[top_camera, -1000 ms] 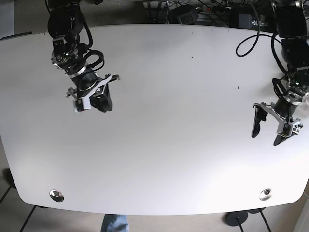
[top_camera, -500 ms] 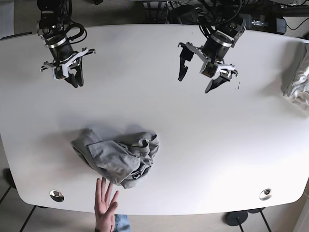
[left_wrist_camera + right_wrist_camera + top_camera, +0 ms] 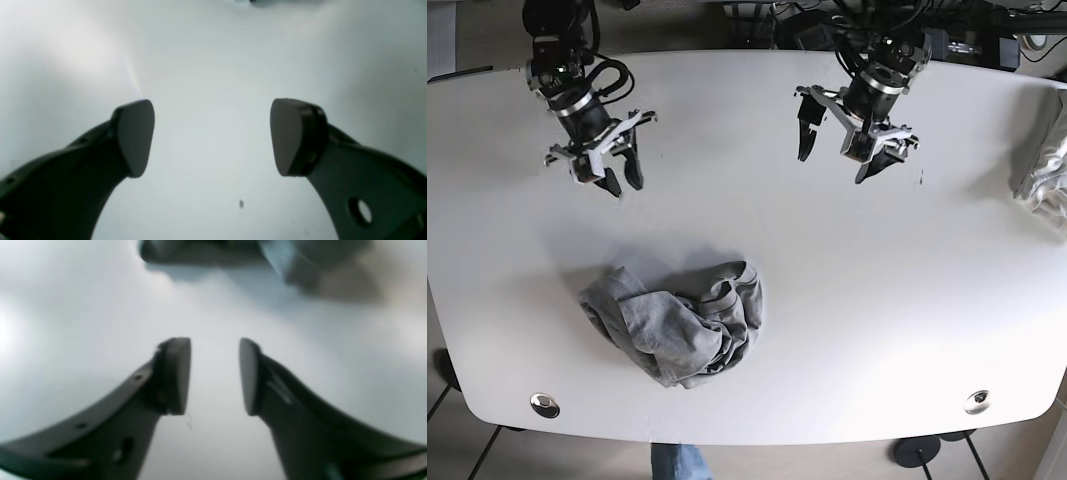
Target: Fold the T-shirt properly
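Grey, soft cotton T-shirt (image 3: 675, 328) sits crumpled in a wrinkled heap on the smooth white table (image 3: 847, 300), front-left in the base view, long axis roughly side to side; can't tell which way the collar points. Black left gripper (image 3: 839, 147) spread wide, empty. Black right gripper (image 3: 620, 179) parted narrowly, empty, both hanging well behind the shirt.
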Controlling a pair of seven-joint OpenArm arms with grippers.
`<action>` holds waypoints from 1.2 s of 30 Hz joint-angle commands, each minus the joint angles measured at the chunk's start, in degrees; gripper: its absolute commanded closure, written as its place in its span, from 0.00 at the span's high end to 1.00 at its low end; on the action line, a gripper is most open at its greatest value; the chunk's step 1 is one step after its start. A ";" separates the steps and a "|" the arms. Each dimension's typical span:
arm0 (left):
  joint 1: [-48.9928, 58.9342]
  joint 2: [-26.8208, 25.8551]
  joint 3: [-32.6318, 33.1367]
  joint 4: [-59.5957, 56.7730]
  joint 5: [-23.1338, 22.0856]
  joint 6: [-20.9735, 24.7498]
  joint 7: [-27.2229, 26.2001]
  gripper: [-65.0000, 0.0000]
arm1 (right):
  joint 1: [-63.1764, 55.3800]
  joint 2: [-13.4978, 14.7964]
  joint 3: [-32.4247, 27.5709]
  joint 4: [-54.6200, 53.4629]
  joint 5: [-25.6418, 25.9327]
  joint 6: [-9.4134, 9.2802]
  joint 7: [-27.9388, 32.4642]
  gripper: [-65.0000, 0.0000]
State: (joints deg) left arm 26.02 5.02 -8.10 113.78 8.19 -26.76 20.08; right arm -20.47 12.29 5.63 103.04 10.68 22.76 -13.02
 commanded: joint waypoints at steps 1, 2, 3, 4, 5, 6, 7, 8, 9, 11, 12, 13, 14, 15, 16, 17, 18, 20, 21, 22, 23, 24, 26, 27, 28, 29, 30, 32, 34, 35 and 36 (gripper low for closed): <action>-2.94 -0.49 -0.21 0.99 -0.58 0.70 1.77 0.79 | 4.60 0.67 -2.60 1.00 0.27 0.31 -0.65 0.56; -3.38 -0.49 -0.21 0.99 -0.58 0.70 2.74 0.79 | 6.80 0.76 -4.09 1.00 0.27 0.31 -2.15 0.62; -4.00 -1.02 -0.30 0.99 -0.58 0.70 3.00 0.79 | 9.08 0.76 -5.58 0.91 0.18 0.23 -3.47 0.68; -4.79 -1.72 -0.39 0.99 -0.58 0.70 3.18 0.79 | 11.90 0.76 -6.99 0.21 0.18 0.23 -4.87 0.72; -5.76 -2.69 -0.47 0.91 -0.58 0.70 3.27 0.79 | 14.62 0.58 -8.57 -1.37 0.18 0.23 -6.11 0.76; -6.37 -3.48 -0.47 0.91 -0.58 0.70 3.27 0.79 | 17.61 0.76 -10.33 -3.13 0.18 0.23 -6.81 0.80; -6.37 -4.53 -0.56 0.91 -0.58 0.70 3.27 0.79 | 21.83 0.85 -12.97 -6.30 0.18 0.23 -7.60 0.83; -6.37 -5.32 -0.56 0.91 -0.58 0.70 3.27 0.79 | 24.38 0.85 -14.38 -8.93 0.18 0.23 -7.60 0.83; -6.46 -5.94 -0.56 0.91 -0.58 0.70 3.27 0.79 | 26.93 0.76 -16.13 -12.10 0.18 0.23 -7.60 0.83; -6.37 -6.38 -0.65 0.91 -0.58 0.70 3.27 0.79 | 33.26 0.76 -21.85 -20.28 0.18 0.23 -7.16 0.83; -6.37 -6.47 -1.26 0.82 -0.58 0.70 3.27 0.79 | 35.63 0.50 -24.57 -23.97 0.09 0.23 -6.63 0.83; -6.37 -6.29 -2.32 0.47 -0.58 0.70 3.27 0.79 | 37.92 0.32 -27.21 -27.48 0.09 0.14 -5.14 0.83; -6.55 -5.94 -3.29 -0.24 -0.58 0.70 3.27 0.79 | 40.82 0.15 -30.55 -32.32 0.09 -0.30 -2.32 0.83; -6.55 -5.94 -3.64 -0.68 -0.58 0.70 3.27 0.79 | 42.23 -0.21 -31.96 -35.04 0.09 -0.30 -0.48 0.83; -6.46 -5.94 -3.64 -1.03 -0.67 0.70 3.27 0.79 | 43.37 -1.09 -33.01 -37.68 0.09 -0.39 0.84 0.83; -6.37 -5.94 -3.64 -1.38 -0.67 0.70 3.27 0.79 | 44.60 -1.61 -33.72 -40.32 0.09 -0.39 2.07 0.83; -6.37 -5.94 -3.73 -1.56 -0.67 0.70 3.27 0.79 | 46.53 -2.05 -34.42 -43.84 -0.35 -0.39 3.30 0.83; -6.28 -5.94 -3.73 -2.44 -0.67 0.70 3.27 0.79 | 48.29 -3.11 -35.91 -47.88 -3.34 -0.39 5.15 0.83; -6.28 -5.94 -3.73 -2.88 -0.67 0.70 3.27 0.79 | 48.82 -4.43 -35.91 -49.64 -5.36 -0.39 6.38 0.83; -6.28 -6.03 -3.73 -3.31 -0.67 0.70 3.27 0.79 | 49.26 -5.48 -35.83 -51.40 -8.00 -0.39 7.70 0.83; -6.37 -6.12 -3.73 -3.84 -0.67 0.70 3.27 0.79 | 49.61 -6.71 -35.83 -55.00 -11.42 -0.39 9.46 0.83; -6.37 -6.03 -3.73 -3.84 -0.67 0.70 3.27 0.79 | 50.14 -7.50 -35.74 -57.29 -13.01 -0.39 10.95 0.83; -6.46 -5.94 -3.73 -3.84 -0.67 0.70 3.27 0.79 | 50.32 -8.73 -35.74 -62.12 -14.68 -0.39 14.20 0.83; -6.55 -6.20 -3.73 -3.84 -0.67 0.70 3.27 0.79 | 50.23 -9.17 -35.74 -63.97 -14.68 -0.48 15.61 0.80; -6.64 -6.38 -3.73 -3.84 -0.67 0.70 3.27 0.79 | 50.05 -9.44 -35.74 -64.85 -14.68 -0.48 16.58 0.70; -6.64 -6.38 -3.73 -3.84 -0.67 0.70 3.27 0.79 | 49.44 -9.44 -35.74 -65.02 -14.68 -0.48 16.93 0.60; -6.64 -6.38 -3.73 -3.84 -0.67 0.70 3.27 0.79 | 48.56 -9.53 -35.74 -64.67 -14.68 -0.48 17.28 0.49; -6.64 -6.38 -3.73 -4.02 -0.67 0.70 3.27 0.79 | 47.41 -9.53 -35.74 -63.53 -14.68 -0.48 17.19 0.26; -6.72 -6.38 -3.73 -5.34 -0.67 0.70 3.27 0.79 | 44.78 -9.61 -35.74 -60.19 -14.68 -0.48 16.75 0.03; -6.72 -6.47 -3.73 -5.51 -0.67 0.70 3.18 0.79 | 43.46 -9.61 -35.74 -58.43 -14.68 -0.48 16.66 0.03; -6.72 -6.47 -3.73 -5.60 -0.67 0.70 3.18 0.79 | 41.70 -9.53 -35.65 -55.88 -14.68 -0.48 16.22 0.03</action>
State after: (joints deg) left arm 19.64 -1.30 -11.75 107.24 8.12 -26.35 24.60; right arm 20.10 2.87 -29.63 48.82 -2.79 21.39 4.58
